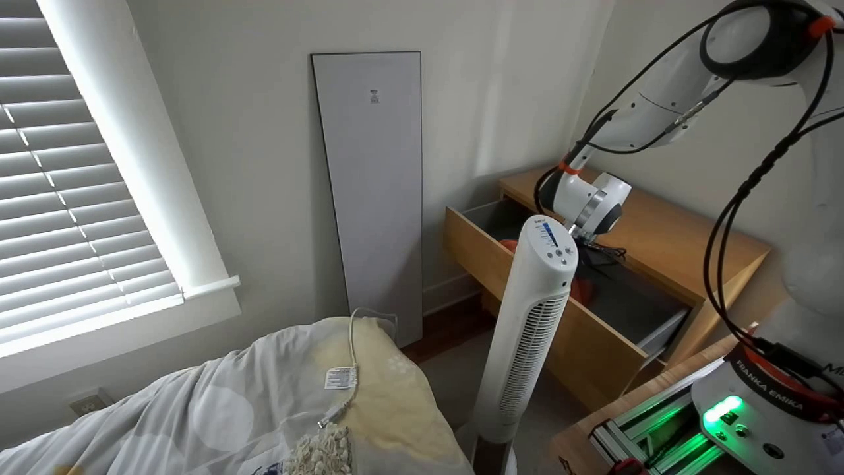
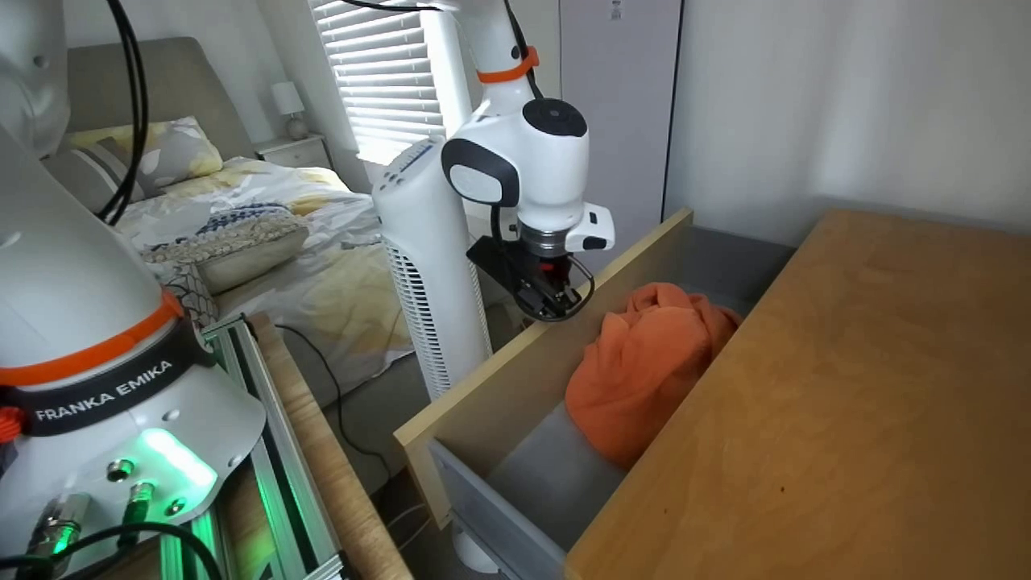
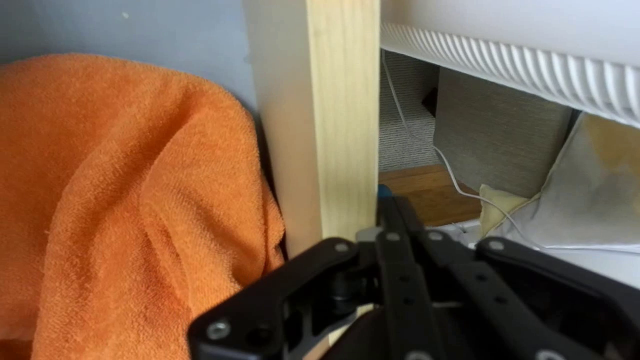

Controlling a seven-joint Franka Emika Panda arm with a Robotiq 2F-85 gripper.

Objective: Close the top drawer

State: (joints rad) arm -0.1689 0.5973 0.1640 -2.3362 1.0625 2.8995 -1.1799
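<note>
The top drawer (image 1: pixel 478 245) of the light tan dresser (image 1: pixel 679 227) is pulled well out, and its inside shows in an exterior view (image 2: pixel 511 411). An orange cloth (image 2: pixel 644 370) lies in it. My gripper (image 2: pixel 556 306) is at the top edge of the drawer front. In the wrist view the black fingers (image 3: pixel 397 202) are close together with nothing between them. They are beside the outer face of the drawer front (image 3: pixel 346 125), on the side away from the cloth. I cannot tell whether they touch the wood. In an exterior view the gripper (image 1: pixel 580 236) is partly hidden by the fan.
A white tower fan (image 1: pixel 527 330) stands close in front of the drawer; it also shows in the wrist view (image 3: pixel 500 65). A bed (image 1: pixel 264 396) is beyond the fan. A grey-white panel (image 1: pixel 376 185) leans on the wall. Black cables hang along the arm.
</note>
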